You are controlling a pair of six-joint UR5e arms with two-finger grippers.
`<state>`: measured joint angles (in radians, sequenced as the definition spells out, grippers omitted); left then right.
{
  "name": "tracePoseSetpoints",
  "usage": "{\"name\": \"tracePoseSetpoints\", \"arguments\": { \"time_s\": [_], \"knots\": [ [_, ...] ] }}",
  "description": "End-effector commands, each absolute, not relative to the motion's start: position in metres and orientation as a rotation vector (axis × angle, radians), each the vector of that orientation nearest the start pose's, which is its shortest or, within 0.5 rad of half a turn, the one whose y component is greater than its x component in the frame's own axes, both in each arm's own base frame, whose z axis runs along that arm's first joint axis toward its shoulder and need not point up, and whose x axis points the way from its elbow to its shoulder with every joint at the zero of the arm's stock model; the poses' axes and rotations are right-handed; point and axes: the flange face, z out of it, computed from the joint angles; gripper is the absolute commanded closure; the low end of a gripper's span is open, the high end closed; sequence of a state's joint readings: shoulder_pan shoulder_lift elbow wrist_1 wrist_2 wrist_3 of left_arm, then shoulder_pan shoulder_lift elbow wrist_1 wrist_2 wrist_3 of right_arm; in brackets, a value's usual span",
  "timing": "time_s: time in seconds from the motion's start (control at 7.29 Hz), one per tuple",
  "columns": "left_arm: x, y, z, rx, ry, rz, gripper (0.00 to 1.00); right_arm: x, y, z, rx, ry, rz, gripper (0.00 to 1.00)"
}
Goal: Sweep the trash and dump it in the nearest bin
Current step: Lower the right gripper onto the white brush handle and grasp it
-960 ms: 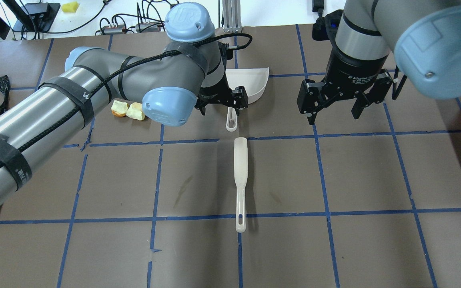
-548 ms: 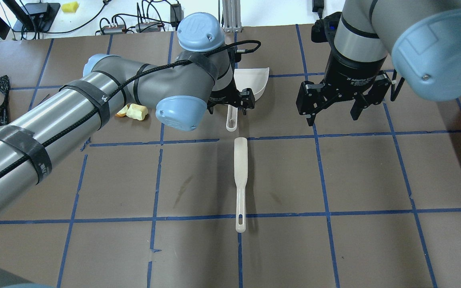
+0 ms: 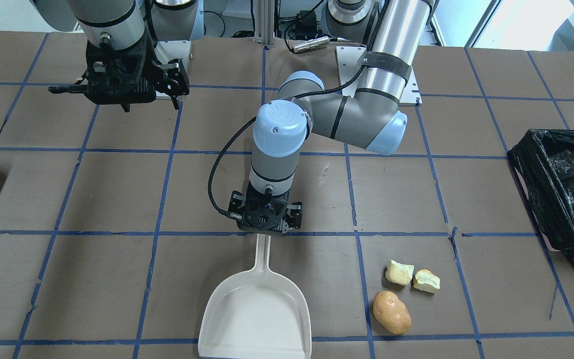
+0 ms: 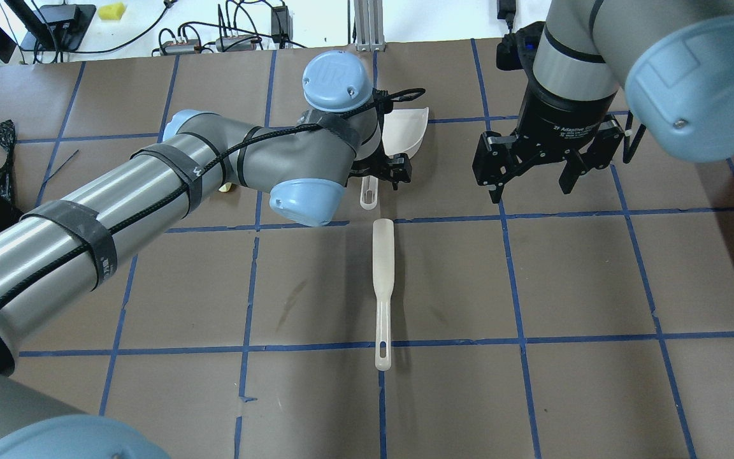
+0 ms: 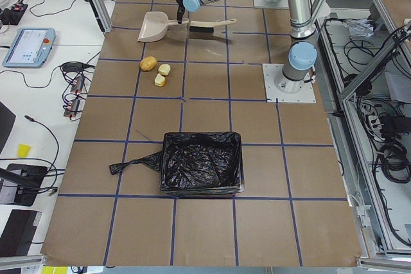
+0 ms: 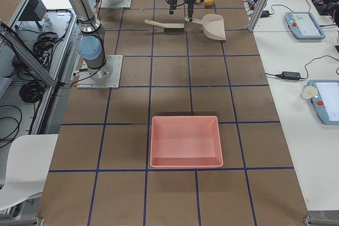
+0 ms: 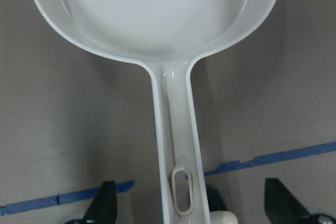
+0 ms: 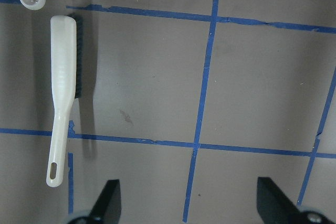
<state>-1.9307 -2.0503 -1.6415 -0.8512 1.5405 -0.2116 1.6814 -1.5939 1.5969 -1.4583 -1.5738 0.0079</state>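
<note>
Left gripper (image 3: pixel 266 227) jaws apart, straddling the dustpan (image 3: pixel 257 314) handle, seemingly not yet gripping. Right gripper (image 4: pixel 531 186) spread, hovering. Trash (image 3: pixel 391 312) by far edge of table (image 3: pixel 117 289) — bin (image 3: pixel 561 189) toward its left end.

Off-task surroundings
A shallow pink tray (image 6: pixel 185 142) sits on the brown, blue-gridded tabletop (image 6: pixel 127 104); a white chair (image 6: pixel 24 169) stands off its edge.

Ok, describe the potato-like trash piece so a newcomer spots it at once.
From the front-facing camera, find the white dustpan at the bottom edge and the black-lined bin at the right. Between them, the potato-like lump is the food piece nearest the camera. It is the biggest, a tan-orange oval, unlike the two pale yellow chunks behind it.
</note>
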Motion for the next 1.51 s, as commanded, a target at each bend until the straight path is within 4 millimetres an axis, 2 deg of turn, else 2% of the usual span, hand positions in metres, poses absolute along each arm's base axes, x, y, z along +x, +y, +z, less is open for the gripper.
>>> {"name": "tracePoseSetpoints", "arguments": {
  "time_s": [0.0, 0.14, 0.27, 0.41, 0.55, 0.69, 0.96, 1.1, 1.23, 1.37],
  "knots": [
    [-0.356, -0.549, 0.231, 0.242, 3.197, -0.203, 0.08, 0.184, -0.45, 0.476, -0.162, 3.142, 0.181, 0.11],
    [-0.355, -0.548, 0.225, 0.237, 3.195, -0.196, 0.13, 0.188, -0.446, 0.472, -0.123, 3.143, 0.181, 0.13],
    [-0.354, -0.545, 0.22, 0.236, 3.192, -0.182, 0.2, 0.194, -0.435, 0.454, -0.076, 3.133, 0.234, 0.13],
    [-0.356, -0.549, 0.228, 0.256, 3.195, -0.213, 0.35, 0.208, -0.41, 0.446, -0.098, 3.094, 0.212, 0.13],
    [-0.356, -0.551, 0.234, 0.255, 3.197, -0.23, 0.41, 0.216, -0.398, 0.425, -0.107, 3.076, 0.125, 0.12],
    [-0.356, -0.55, 0.232, 0.255, 3.198, -0.224, 0.41, 0.222, -0.397, 0.409, -0.074, 3.07, 0.053, 0.12],
    [-0.355, -0.548, 0.224, 0.247, 3.197, -0.203, 0.41, 0.258, -0.378, 0.389, -0.128, 3.048, 0.034, 0.12],
    [-0.355, -0.549, 0.227, 0.247, 3.198, -0.212, 0.47, 0.265, -0.373, 0.374, -0.132, 3.043, 0.007, 0.12],
    [-0.356, -0.551, 0.233, 0.255, 3.199, -0.229, 0.67, 0.273, -0.363, 0.361, -0.149, 3.038, -0.012, 0.12],
    [-0.356, -0.552, 0.236, 0.262, 3.199, -0.241, 0.71, 0.279, -0.354, 0.347, -0.134, 3.038, -0.021, 0.12]
  ]
}}
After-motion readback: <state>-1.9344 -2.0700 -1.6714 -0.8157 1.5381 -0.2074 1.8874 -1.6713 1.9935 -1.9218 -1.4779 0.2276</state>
